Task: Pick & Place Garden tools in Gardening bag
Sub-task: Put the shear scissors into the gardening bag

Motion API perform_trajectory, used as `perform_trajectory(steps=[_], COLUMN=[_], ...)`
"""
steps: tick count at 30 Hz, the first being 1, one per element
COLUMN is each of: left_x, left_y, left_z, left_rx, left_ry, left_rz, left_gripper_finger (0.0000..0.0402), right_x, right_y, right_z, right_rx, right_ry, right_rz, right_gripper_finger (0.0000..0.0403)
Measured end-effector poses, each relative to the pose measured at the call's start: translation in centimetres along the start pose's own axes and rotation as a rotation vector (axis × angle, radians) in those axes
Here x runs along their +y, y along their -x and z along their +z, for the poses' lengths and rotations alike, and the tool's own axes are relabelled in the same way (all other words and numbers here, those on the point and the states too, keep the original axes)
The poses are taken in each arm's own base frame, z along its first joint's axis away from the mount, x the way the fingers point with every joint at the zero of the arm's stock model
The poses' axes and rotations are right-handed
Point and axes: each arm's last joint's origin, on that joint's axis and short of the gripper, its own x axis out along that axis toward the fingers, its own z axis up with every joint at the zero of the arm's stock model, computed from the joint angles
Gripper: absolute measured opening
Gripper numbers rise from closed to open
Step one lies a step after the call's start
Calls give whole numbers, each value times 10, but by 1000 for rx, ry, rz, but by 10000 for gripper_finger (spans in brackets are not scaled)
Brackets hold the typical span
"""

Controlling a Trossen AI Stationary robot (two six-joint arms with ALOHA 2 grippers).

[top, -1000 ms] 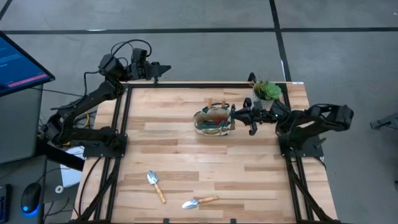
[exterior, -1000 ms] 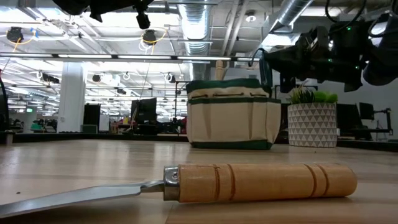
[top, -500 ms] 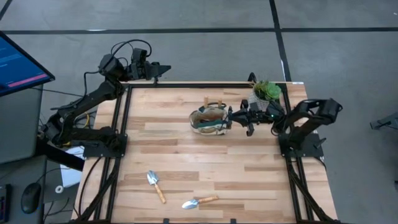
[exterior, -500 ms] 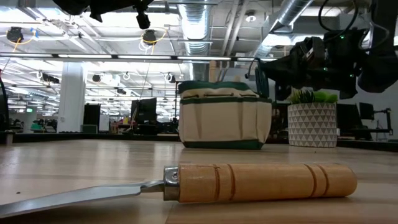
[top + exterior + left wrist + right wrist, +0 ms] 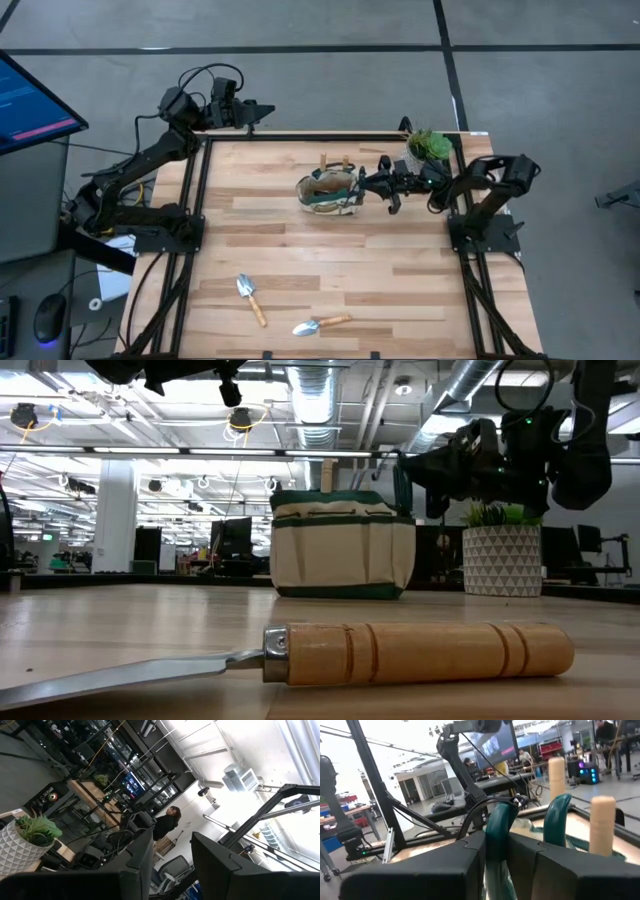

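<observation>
Near table's far edge, my right gripper (image 5: 372,184) clamps green handle (image 5: 496,832) of bag (image 5: 329,192). Bag sits beside potted plant (image 5: 427,147), two wooden handles (image 5: 335,162) poking from its mouth. Left gripper (image 5: 262,110) parked beyond far-left corner, fingers apart, empty. Remaining, I judge: two trowels (image 5: 250,298) at near edge, not yet bagged. Right wrist view confirms grip on handle; overhead view cannot. Low view shows nearest trowel (image 5: 300,656) flat on table (image 5: 400,260).

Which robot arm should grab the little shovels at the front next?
Probably the left: its hand is free. The right hand grips the beige fabric bag's green handle. Both wooden-handled trowels lie nearer the left.
</observation>
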Motion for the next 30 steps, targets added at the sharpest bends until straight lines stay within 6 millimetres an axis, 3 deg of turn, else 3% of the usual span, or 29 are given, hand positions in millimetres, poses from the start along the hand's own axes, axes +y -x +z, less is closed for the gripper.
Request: perform_trajectory(steps=[7, 17, 30], left_x=[0, 0, 0], left_y=[0, 0, 0], left_z=[0, 0, 0], left_rx=[0, 0, 8], left_ry=[0, 0, 0], left_rz=[0, 0, -3], left_gripper_finger=[108, 108, 108], right_x=[8, 2, 4], right_y=[-1, -2, -1], right_z=[13, 3, 9], right_rx=[-55, -17, -47], right_ry=[72, 68, 101], right_rz=[35, 0, -6], right_gripper_finger=[43, 41, 41])
